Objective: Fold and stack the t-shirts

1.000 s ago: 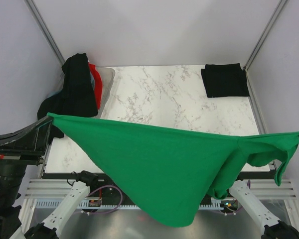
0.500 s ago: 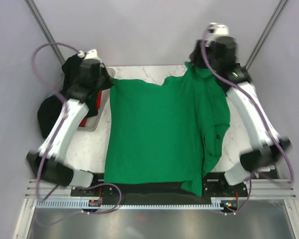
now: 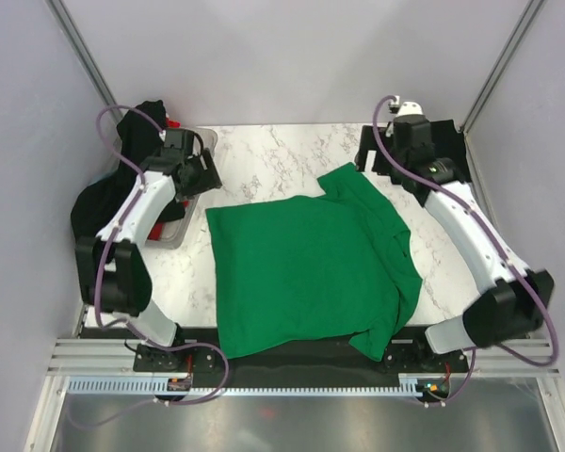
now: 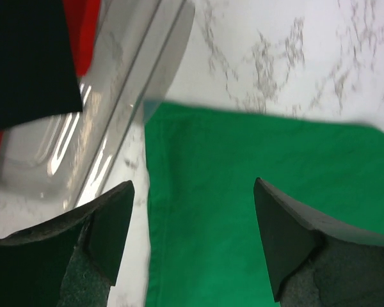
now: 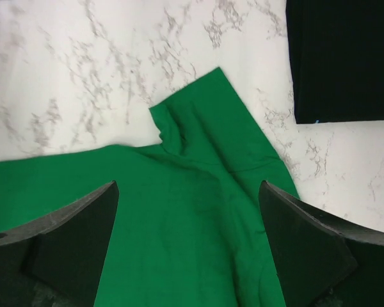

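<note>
The left gripper (image 4: 192, 192) hangs with its jaws spread wide and nothing between them, just over the far left corner of the green t-shirt (image 3: 301, 268). The right gripper (image 5: 187, 192) is likewise spread and empty, above the shirt's far right sleeve. The shirt lies laid out on the desk (image 3: 292, 155), held by neither.

Nearest the left hand, that corner lies right against the translucent tub (image 4: 115, 121). A low pinch there could catch the tub's rim, or nudge the tub and the black t-shirts (image 3: 141, 141) and red t-shirt (image 4: 83, 32) heaped in it. At the right hand the sleeve and right side look rumpled and partly doubled over, so a fold made now would likely lock the creases in. A wide sweep there could also drag the folded black t-shirt (image 5: 342, 57) at the desk's far right corner. Further out, the green shirt's near hem reaches over the desk's near edge — a tug toward the bases might pull it off.

Both arms stretch from the near edge toward the far side, the left along the left edge and the right along the right edge. Their wrists are bent so the fingers aim down at the desk.
</note>
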